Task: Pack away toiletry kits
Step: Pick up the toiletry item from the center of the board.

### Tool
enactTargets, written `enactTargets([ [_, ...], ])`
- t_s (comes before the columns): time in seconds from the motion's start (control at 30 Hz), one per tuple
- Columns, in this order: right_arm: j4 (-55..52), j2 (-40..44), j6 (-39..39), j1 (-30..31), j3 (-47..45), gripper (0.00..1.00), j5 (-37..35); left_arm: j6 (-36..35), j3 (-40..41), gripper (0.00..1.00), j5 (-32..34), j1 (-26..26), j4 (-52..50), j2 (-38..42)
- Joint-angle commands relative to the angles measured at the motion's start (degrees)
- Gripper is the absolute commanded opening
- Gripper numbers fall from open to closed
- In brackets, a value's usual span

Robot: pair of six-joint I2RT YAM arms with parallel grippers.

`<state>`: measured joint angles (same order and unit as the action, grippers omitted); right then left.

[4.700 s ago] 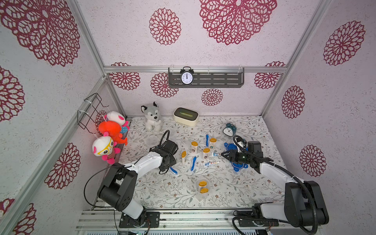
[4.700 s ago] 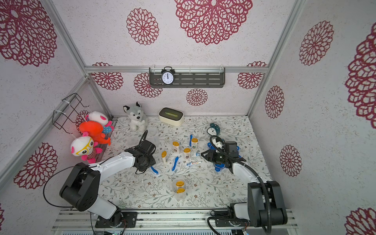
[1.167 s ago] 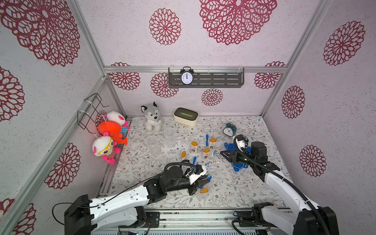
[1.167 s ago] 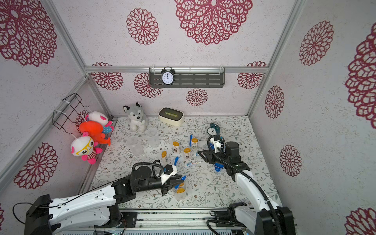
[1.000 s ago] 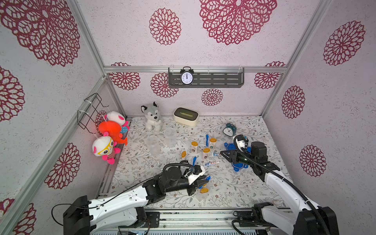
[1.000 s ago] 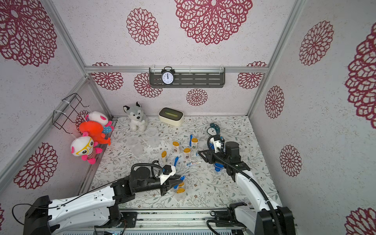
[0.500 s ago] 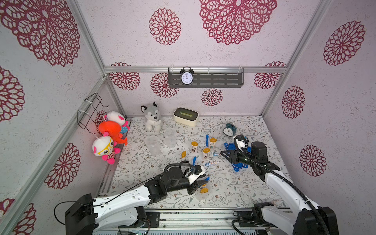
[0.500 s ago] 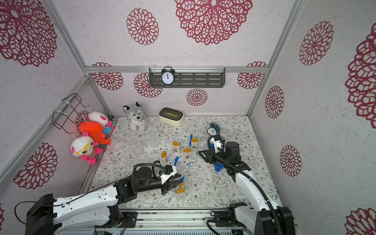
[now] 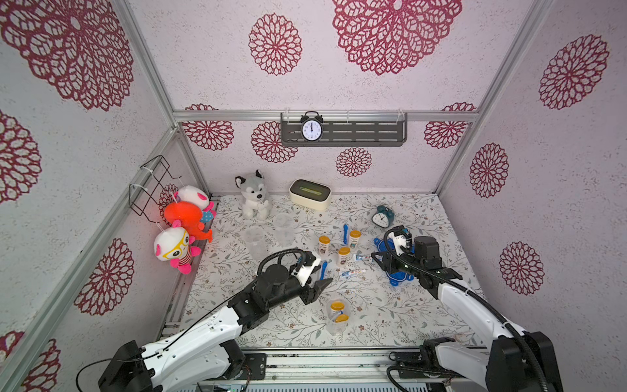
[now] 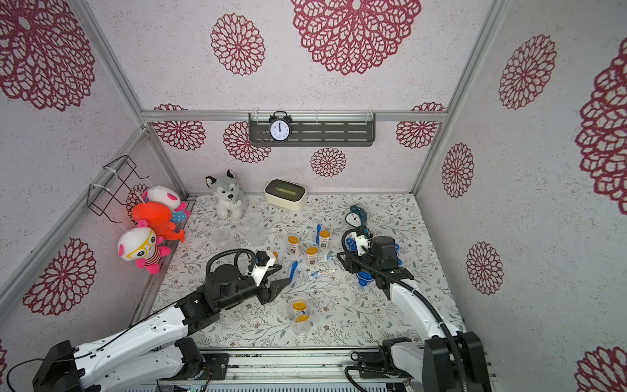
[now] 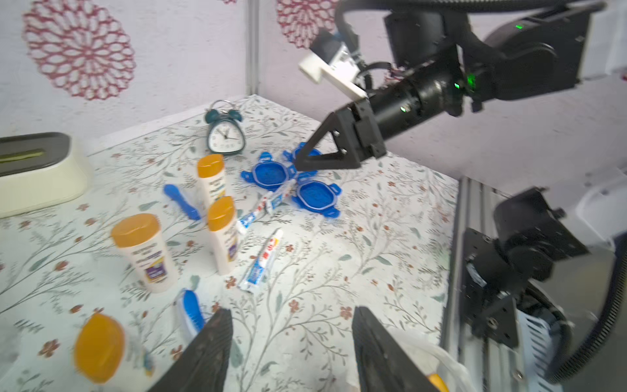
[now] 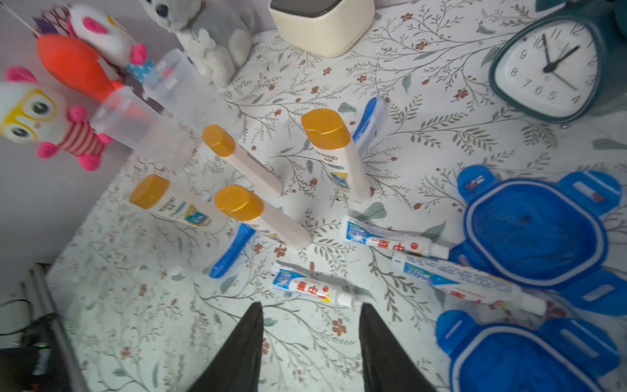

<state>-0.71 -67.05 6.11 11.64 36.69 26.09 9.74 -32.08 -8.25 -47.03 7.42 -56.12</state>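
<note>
1. The toothpaste tube (image 12: 312, 288): light, soft, slick, lying flat near the blue lids (image 12: 532, 227). I judge a pinch across its middle best.
2. My right pincer (image 12: 310, 307) hangs just short of it, jaws parted, empty.
3. My left pincer (image 11: 291, 310), farther from the lids, is likewise released.

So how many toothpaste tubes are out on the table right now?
3. One tube lies alone just ahead of the right gripper; two more tubes lie by the blue lids. The packed cup could hide another.
</note>
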Motion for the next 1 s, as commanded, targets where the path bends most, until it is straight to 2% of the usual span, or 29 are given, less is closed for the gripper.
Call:
enactTargets([
  [0.0,-1.43,-3.64,-13.85,0.13,2.98,0.47,-5.28,1.98,-2.85,0.63,-1.77,1.99,-6.35,-1.71],
  [0.1,-2.7,-5.54,-20.88,0.02,3.17,0.47,-5.77,-0.64,-5.34,0.64,-5.37,3.12,-12.91,-3.08],
  [0.23,-2.27,-7.79,-32.78,0.35,2.08,0.47,3.88,-3.64,-5.37,0.65,-8.17,5.47,-14.3,-3.03],
  [0.4,-2.71,-11.73,-41.59,0.91,1.77,0.5,9.56,-3.7,-5.28,0.65,-9.38,7.21,-14.76,-3.78],
  [0.53,-1.49,-16.14,-47.88,0.89,2.09,0.49,11.0,-3.17,-4.86,0.65,-8.52,7.69,-13.4,-5.56],
  [0.63,-5.39,-20.13,-53.19,0.92,4.88,0.46,9.95,-2.71,-4.74,0.64,-8.79,8.0,-12.43,-7.04],
  [0.97,-7.5,-27.36,-53.99,0.97,10.32,0.43,11.97,-2.44,-4.86,0.64,-9.14,8.92,-11.5,-8.87],
])
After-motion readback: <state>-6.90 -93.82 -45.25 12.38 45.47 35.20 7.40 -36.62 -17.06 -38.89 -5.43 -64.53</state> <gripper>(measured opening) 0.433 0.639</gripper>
